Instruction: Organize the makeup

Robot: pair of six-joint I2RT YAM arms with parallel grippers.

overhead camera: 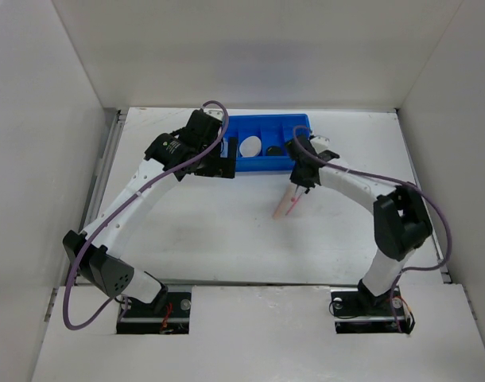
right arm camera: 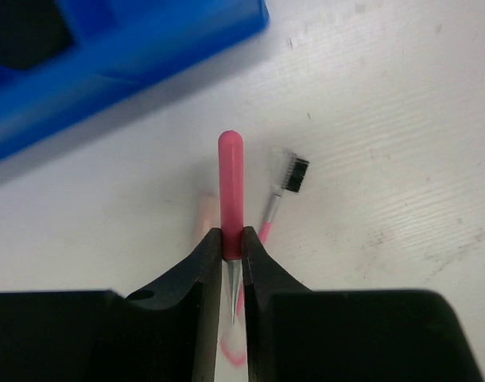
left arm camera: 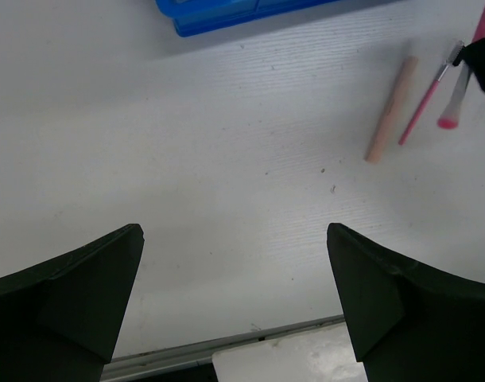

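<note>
My right gripper (right arm camera: 232,243) is shut on a pink-handled brush (right arm camera: 230,187). Its handle sticks out past the fingertips, and its metal ferrule and pink-edged head lie between the jaws. Under it on the table lie a beige stick (right arm camera: 204,213) and a thin pink brush with black bristles (right arm camera: 287,185). The left wrist view shows the beige stick (left arm camera: 392,110), the thin brush (left arm camera: 424,105) and the held brush (left arm camera: 453,99). My left gripper (left arm camera: 234,235) hangs open over bare table, left of them. A round cream puff (overhead camera: 250,146) and a dark compact (overhead camera: 273,149) sit in the blue tray (overhead camera: 300,124).
The blue tray's corner (right arm camera: 107,56) lies just beyond the held brush. A metal rail and a white panel edge (left arm camera: 250,346) run under my left gripper. White walls enclose the table on three sides.
</note>
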